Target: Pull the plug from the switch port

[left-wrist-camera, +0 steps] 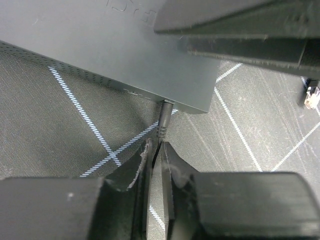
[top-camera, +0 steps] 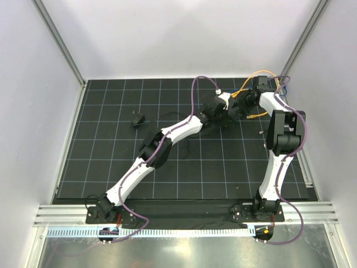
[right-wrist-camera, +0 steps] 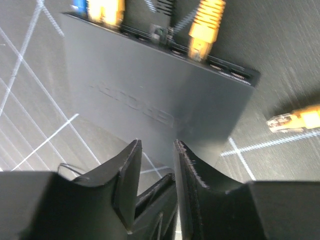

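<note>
The switch [left-wrist-camera: 100,45] is a flat matte-black box lying on the mat. A black barrel plug [left-wrist-camera: 165,116] sits in the port [left-wrist-camera: 169,103] in its near edge. My left gripper [left-wrist-camera: 156,146] is shut on the thin black cable just behind the plug, fingertips almost touching the plug's ribbed end. In the right wrist view my right gripper [right-wrist-camera: 156,144] hovers over the near edge of the switch [right-wrist-camera: 150,85], jaws a little apart with nothing between them. From above, both grippers [top-camera: 215,111] [top-camera: 245,106] meet at the back right and hide most of the switch.
Yellow network plugs [right-wrist-camera: 205,27] and a blue one [right-wrist-camera: 79,6] fill ports on the switch's far edge. A loose yellow plug [right-wrist-camera: 295,119] lies on the mat to the right. A small black adapter [top-camera: 138,120] with thin wire lies mid-left. White walls enclose the mat.
</note>
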{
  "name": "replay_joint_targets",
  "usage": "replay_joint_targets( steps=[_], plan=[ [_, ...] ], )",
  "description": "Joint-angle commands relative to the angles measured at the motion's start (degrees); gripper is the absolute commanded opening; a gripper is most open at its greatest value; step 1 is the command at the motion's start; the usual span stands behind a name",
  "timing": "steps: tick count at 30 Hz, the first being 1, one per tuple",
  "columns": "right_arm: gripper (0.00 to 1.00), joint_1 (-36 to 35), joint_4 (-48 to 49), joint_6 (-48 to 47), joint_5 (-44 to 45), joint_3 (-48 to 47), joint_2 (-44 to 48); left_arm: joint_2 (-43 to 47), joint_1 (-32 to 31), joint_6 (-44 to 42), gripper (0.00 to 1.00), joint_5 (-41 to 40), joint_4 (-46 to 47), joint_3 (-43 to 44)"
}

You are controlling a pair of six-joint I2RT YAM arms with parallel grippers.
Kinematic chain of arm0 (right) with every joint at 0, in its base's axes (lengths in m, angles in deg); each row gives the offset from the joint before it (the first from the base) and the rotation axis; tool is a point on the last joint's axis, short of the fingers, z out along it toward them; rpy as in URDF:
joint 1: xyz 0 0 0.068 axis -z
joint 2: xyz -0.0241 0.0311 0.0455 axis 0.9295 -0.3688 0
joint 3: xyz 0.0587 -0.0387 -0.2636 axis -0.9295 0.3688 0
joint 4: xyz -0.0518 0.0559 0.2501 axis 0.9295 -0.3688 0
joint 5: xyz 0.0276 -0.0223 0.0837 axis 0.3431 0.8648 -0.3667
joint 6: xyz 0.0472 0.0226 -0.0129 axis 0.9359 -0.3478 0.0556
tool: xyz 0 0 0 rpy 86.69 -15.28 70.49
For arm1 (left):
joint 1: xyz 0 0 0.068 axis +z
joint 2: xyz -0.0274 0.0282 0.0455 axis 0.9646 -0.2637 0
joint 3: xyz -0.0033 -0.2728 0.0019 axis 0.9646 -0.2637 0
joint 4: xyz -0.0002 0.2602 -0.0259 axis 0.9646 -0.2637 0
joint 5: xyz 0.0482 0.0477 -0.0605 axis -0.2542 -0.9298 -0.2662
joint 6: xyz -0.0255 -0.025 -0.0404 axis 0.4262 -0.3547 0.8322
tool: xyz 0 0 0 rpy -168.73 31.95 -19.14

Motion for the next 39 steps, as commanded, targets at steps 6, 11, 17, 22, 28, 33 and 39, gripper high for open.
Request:
replay_joint_targets(
  steps=[6,11,17,22,28,33,39],
  plan=[
    [0.5,-1.77,-12.38,0.59,8.31,-3.3,2.58,2.07,0.15,0.74,0.04,1.84,2.19,-2.89],
    [0.52,-4.31,-19.95,2.16,13.92,-5.77,3.46,2.68,0.06,1.09,0.0,1.93,2.28,-3.95],
    [0.51,-6.61,-18.63,2.52,14.47,-4.19,3.82,2.68,0.06,1.88,0.0,2.81,2.37,-4.3],
    [0.51,-6.61,-19.42,0.41,13.85,-5.94,0.92,3.21,0.06,2.14,0.0,3.25,2.55,-5.7],
    [0.5,-6.61,-16.97,-0.99,14.38,-4.36,0.47,3.48,0.06,2.06,0.0,4.21,2.46,-6.23],
    [0.5,-6.61,-15.12,-1.17,14.3,-3.4,-0.58,3.83,0.15,1.79,0.0,5.44,2.55,-6.76],
    [0.5,-6.43,-13.71,-0.65,15.35,-3.05,-2.25,3.92,0.24,2.14,0.0,7.03,2.63,-7.46]
  ],
)
